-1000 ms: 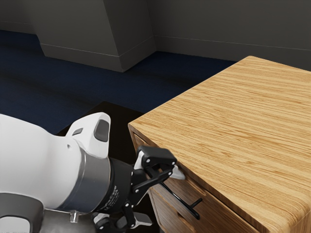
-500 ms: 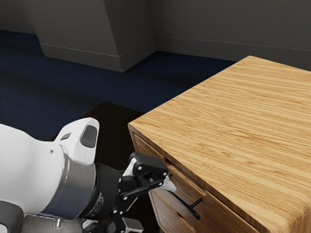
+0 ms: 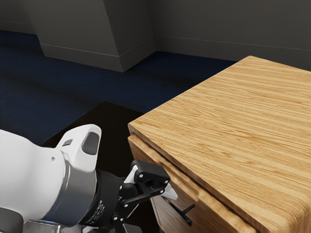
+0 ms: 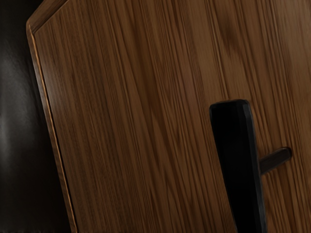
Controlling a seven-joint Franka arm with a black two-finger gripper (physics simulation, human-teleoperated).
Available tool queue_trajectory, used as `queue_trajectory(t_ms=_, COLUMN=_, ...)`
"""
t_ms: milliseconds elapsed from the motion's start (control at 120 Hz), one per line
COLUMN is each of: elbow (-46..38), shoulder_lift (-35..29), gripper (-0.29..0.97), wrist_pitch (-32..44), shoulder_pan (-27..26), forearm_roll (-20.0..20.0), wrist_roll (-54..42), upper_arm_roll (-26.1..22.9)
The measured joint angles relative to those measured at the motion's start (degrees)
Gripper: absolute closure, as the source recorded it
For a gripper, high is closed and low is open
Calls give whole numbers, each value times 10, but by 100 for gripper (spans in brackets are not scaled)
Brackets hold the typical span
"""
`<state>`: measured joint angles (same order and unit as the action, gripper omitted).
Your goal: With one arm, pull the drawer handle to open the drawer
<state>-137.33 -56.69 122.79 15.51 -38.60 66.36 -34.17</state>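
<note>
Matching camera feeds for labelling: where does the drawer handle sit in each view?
Exterior view: the drawer handle is a black bar low in the picture, near the middle, under the wooden cabinet top.
Wrist view: the drawer handle is a dark bar, seen close up, standing off the wood drawer front.
Shared landmark: the handle's short mounting post.

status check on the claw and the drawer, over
Copy: claw at the drawer handle, grip unreadable; drawer front partway out from under the cabinet top; nothing seen blocking the pull.
</note>
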Motion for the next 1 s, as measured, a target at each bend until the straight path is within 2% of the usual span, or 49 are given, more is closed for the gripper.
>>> queue_trajectory(t_ms=500, elbow=-14, shoulder_lift=-11, gripper=1, wrist_pitch=-1, shoulder_pan=-23, forearm_roll=19, wrist_roll=-2, upper_arm_roll=11)
queue_trajectory(t_ms=1000, elbow=-46, shoulder_lift=-66, gripper=1, wrist_pitch=-10, shoulder_pan=-64, forearm_roll=29, wrist_roll=-3, upper_arm_roll=32)
